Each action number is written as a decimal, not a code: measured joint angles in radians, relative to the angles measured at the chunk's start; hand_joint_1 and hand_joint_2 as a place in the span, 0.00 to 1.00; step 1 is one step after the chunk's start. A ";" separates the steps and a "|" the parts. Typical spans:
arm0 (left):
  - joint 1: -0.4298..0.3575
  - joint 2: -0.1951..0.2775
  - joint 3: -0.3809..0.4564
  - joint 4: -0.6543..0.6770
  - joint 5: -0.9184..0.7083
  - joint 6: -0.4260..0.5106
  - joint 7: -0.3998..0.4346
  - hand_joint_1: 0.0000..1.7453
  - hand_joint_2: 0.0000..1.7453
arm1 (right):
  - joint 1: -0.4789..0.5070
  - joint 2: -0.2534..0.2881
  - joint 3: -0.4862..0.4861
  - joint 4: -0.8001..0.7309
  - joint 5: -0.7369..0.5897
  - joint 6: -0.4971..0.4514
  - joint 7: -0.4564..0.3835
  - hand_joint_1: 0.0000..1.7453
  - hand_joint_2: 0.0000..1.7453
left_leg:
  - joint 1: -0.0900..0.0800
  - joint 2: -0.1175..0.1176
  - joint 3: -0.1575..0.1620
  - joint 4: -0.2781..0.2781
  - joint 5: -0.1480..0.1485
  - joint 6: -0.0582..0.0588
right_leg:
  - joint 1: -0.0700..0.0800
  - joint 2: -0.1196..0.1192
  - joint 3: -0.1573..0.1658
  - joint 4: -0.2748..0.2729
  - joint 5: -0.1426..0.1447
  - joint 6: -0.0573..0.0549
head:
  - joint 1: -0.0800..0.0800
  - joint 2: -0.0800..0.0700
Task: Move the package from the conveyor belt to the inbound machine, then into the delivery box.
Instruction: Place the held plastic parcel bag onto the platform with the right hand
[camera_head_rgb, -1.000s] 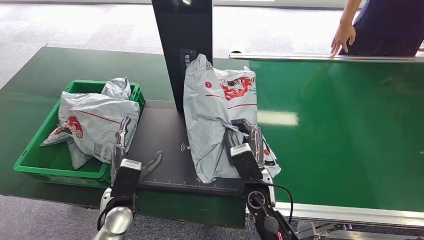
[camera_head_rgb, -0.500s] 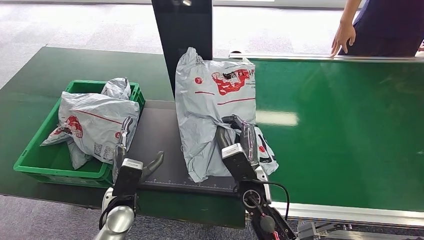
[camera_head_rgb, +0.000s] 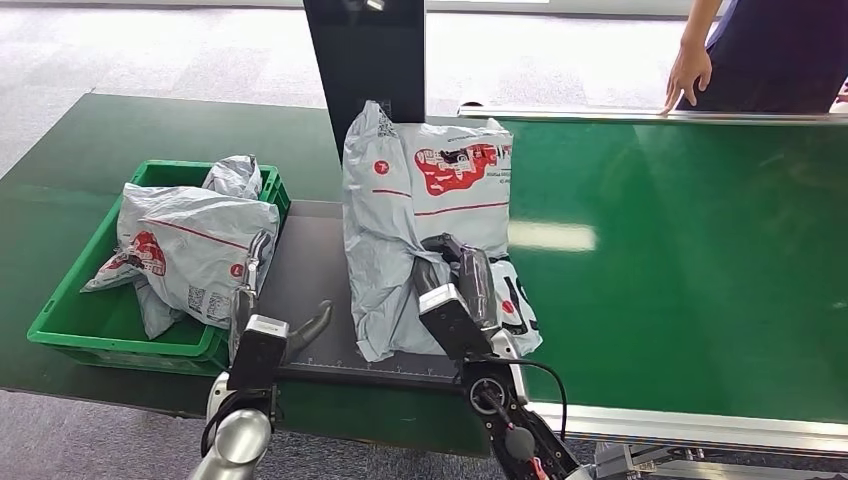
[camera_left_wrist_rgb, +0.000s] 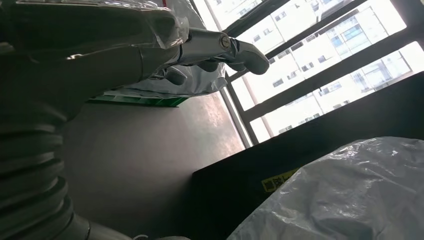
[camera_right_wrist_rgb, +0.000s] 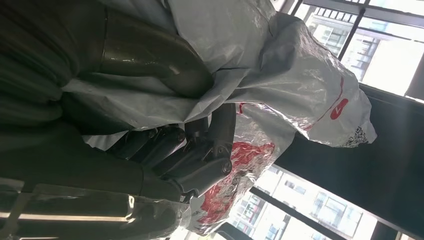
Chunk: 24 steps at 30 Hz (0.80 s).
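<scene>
A grey plastic package (camera_head_rgb: 420, 215) with red print stands on the dark inbound machine plate (camera_head_rgb: 310, 270), leaning against the black upright panel (camera_head_rgb: 368, 70). My right hand (camera_head_rgb: 455, 280) grips its lower part; in the right wrist view the fingers (camera_right_wrist_rgb: 200, 150) and thumb pinch the crumpled package (camera_right_wrist_rgb: 280, 85). My left hand (camera_head_rgb: 262, 310) hovers over the plate's left front edge, fingers apart, holding nothing; its fingers (camera_left_wrist_rgb: 220, 47) show the same in the left wrist view. The green delivery box (camera_head_rgb: 70, 320) at left holds other grey packages (camera_head_rgb: 195, 245).
The green conveyor belt (camera_head_rgb: 680, 260) stretches to the right. A person stands at its far side with a hand (camera_head_rgb: 686, 75) on the belt's rail. The low green table (camera_head_rgb: 60, 180) carries the box and the plate.
My right hand has carried the package leftward, from the belt's edge further onto the machine plate. The left hand has barely moved.
</scene>
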<state>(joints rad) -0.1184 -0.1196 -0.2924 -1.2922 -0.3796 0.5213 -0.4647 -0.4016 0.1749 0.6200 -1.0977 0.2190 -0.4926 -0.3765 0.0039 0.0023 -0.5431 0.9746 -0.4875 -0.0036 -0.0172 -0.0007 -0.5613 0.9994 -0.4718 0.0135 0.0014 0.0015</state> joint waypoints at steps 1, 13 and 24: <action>0.000 0.000 -0.001 -0.002 0.000 -0.001 0.000 0.00 1.00 | -0.001 0.001 0.001 0.005 0.001 0.000 0.001 1.00 1.00 | 0.000 0.000 0.000 0.000 0.000 0.000 | 0.000 0.000 0.000 0.000 0.000 0.000 | 0.000 0.000; 0.000 0.000 -0.017 -0.012 0.008 -0.012 -0.004 0.00 1.00 | -0.003 0.010 0.009 0.030 0.039 0.002 0.004 1.00 1.00 | 0.000 0.000 0.000 0.000 0.000 0.000 | 0.000 0.000 0.000 0.000 0.000 0.000 | 0.000 0.000; -0.003 0.000 -0.021 -0.014 0.019 -0.019 -0.012 0.00 1.00 | -0.024 0.019 0.028 0.039 0.072 0.018 0.025 1.00 1.00 | 0.000 0.000 0.000 0.000 0.000 0.000 | 0.000 0.000 0.000 0.000 0.000 0.000 | 0.000 0.000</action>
<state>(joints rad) -0.1218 -0.1198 -0.3137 -1.3066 -0.3610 0.5027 -0.4770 -0.4251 0.1937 0.6480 -1.0587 0.2910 -0.4750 -0.3516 0.0039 0.0023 -0.5431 0.9746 -0.4875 -0.0036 -0.0172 -0.0007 -0.5613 0.9994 -0.4718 0.0135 0.0014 0.0015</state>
